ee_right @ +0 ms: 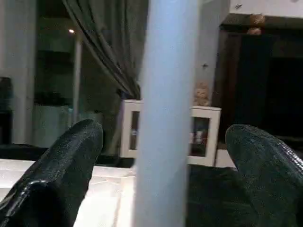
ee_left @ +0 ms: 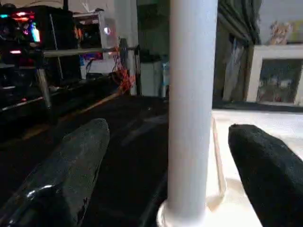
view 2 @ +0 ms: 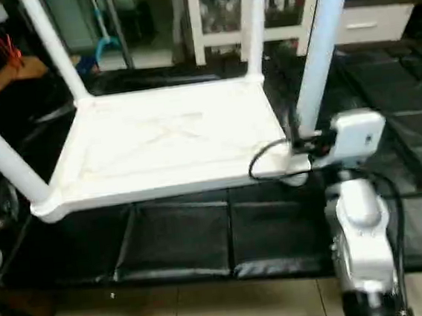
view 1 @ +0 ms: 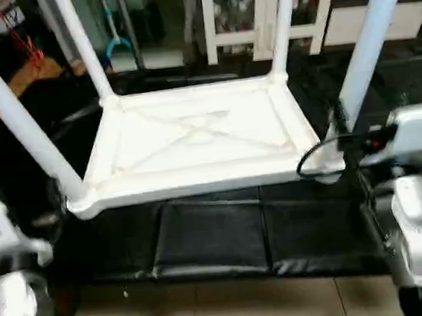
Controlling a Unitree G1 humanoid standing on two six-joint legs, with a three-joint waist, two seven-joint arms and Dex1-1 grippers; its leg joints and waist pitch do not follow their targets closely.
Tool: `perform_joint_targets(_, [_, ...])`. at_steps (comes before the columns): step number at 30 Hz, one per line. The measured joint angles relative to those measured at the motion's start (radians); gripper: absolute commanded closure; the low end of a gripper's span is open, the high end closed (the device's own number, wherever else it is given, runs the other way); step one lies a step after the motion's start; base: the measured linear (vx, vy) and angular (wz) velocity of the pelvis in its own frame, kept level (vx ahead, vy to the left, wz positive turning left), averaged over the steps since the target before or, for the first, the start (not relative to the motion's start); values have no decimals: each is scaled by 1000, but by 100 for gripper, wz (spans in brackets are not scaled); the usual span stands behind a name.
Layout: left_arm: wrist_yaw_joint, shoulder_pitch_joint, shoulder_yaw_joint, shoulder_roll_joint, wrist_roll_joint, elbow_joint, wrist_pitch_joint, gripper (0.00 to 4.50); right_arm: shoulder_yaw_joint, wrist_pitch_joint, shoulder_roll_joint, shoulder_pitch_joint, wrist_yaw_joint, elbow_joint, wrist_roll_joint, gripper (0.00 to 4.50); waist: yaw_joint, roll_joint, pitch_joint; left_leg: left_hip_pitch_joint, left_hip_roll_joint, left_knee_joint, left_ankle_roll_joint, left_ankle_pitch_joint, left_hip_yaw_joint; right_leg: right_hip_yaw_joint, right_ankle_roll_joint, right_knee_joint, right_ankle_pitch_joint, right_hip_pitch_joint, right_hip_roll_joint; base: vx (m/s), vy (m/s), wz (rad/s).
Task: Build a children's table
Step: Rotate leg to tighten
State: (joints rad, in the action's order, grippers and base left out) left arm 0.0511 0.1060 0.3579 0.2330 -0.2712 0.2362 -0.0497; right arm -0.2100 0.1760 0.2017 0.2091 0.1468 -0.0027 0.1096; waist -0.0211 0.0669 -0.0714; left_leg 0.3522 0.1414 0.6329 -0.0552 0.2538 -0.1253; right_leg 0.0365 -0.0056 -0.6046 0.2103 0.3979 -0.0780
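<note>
Black padded mats (view 1: 219, 239) are covering a work table in the left eye view, with tan tiles nearer the robot and a white glass-door cabinet (view 1: 257, 12) standing behind. On the mats the white tabletop (view 1: 194, 141) is lying underside up, its four white legs rising from the corner sockets. The near left leg (view 1: 12, 110) and the near right leg (view 1: 368, 46) are leaning outward beside the silver forearms.

From the left wrist, the left gripper (ee_left: 177, 156) is holding its jaws wide apart, and the near left leg (ee_left: 189, 109) is standing between them in its socket, touching neither finger (ee_left: 71, 165).

From the right wrist, the right gripper (ee_right: 163, 161) is likewise spreading its jaws, with the near right leg (ee_right: 165, 113) rising between them, clear of both fingers (ee_right: 265, 165); the tabletop (ee_right: 104, 189) is lying beyond.
</note>
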Motion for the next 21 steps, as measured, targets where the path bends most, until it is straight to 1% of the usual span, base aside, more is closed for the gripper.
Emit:
perform_joint_targets(4, [39, -91, 0, 38, -29, -84, -48, 7, 1, -4, 5, 22, -12, 52, -10, 0, 0, -2, 2, 2, 0, 0, 0, 0, -2, -1, -2, 0, -22, 1, -1, 0, 0, 0])
perform_joint_targets(7, [57, -193, 1, 73, -34, -204, -67, 7, 4, -24, 6, 40, -11, 78, -12, 0, 0, -2, 3, 3, 2, 0, -2, -1, -2, 1, -1, -4, -35, 4, -1, 0, 0, 0])
perform_joint_targets(8, [61, -218, 2, 82, -34, -231, -71, 7, 5, -30, 7, 47, -7, 88, -12, 0, 0, 0, 4, 4, 4, 0, -5, -4, -2, 2, -5, -6, -37, 5, 0, 52, -30, 2])
perform_joint_targets(10, [64, -252, 3, 103, -29, -272, -82, 7, 12, -40, 10, 65, -3, 100, -15, 0, -1, 7, 8, 6, 8, 0, -2, -9, -2, 4, -2, -6, -36, 7, 3, 87, -24, 0])
perform_joint_targets(12, [55, -289, 4, 124, -19, -312, -94, 7, 16, -44, 19, 76, 4, 111, -20, 0, -1, 9, 10, 9, 9, -1, 5, -10, -1, 7, 0, -6, -32, 9, 4, 70, -9, -1])
perform_joint_targets(14, [44, -313, 10, 143, -8, -336, -98, 7, 19, -44, 26, 88, 4, 124, -22, 0, 0, 9, 10, 16, 10, 0, 6, -9, -1, 9, 0, -6, -31, 15, 4, 0, 0, 0])
perform_joint_targets(15, [44, -316, 15, 144, -9, -338, -99, 23, 19, -44, 26, 89, 3, 123, -22, 0, 2, 12, 10, 16, 10, 1, 7, -9, 0, 10, -1, -6, -31, 17, 4, 54, 3, 2])
perform_joint_targets(16, [44, -316, 20, 144, -10, -338, -101, 23, 19, -43, 26, 89, 3, 122, -21, 0, 2, 14, 11, 18, 10, 2, 8, -8, -1, 10, -1, -6, -31, 19, 4, 0, 0, 0])
perform_joint_targets(17, [44, -316, 22, 144, -10, -338, -103, 34, 20, -44, 25, 85, 3, 122, -21, 0, 4, 16, 11, 19, 10, 3, 10, -8, -1, 10, -1, -6, -31, 20, 3, 0, 0, 0])
perform_joint_targets(18, [44, -316, 22, 143, -12, -337, -103, 34, 21, -43, 24, 77, 4, 118, -20, 0, 4, 16, 12, 19, 10, 4, 10, -7, -1, 10, -1, -6, -31, 20, 3, 0, 0, 0])
perform_joint_targets(19, [44, -316, 23, 143, -15, -336, -104, 52, 21, -43, 22, 66, 6, 111, -20, 0, 6, 16, 12, 19, 10, 4, 10, -8, -1, 10, -1, -6, -31, 19, 3, 0, 0, 0])
perform_joint_targets(21, [43, -312, 25, 136, -21, -324, -112, 64, 24, -43, 12, 47, 13, 98, -19, 0, 7, 17, 11, 18, 10, 5, 11, -9, -3, 9, -2, -7, -32, 18, 1, 0, 0, 0])
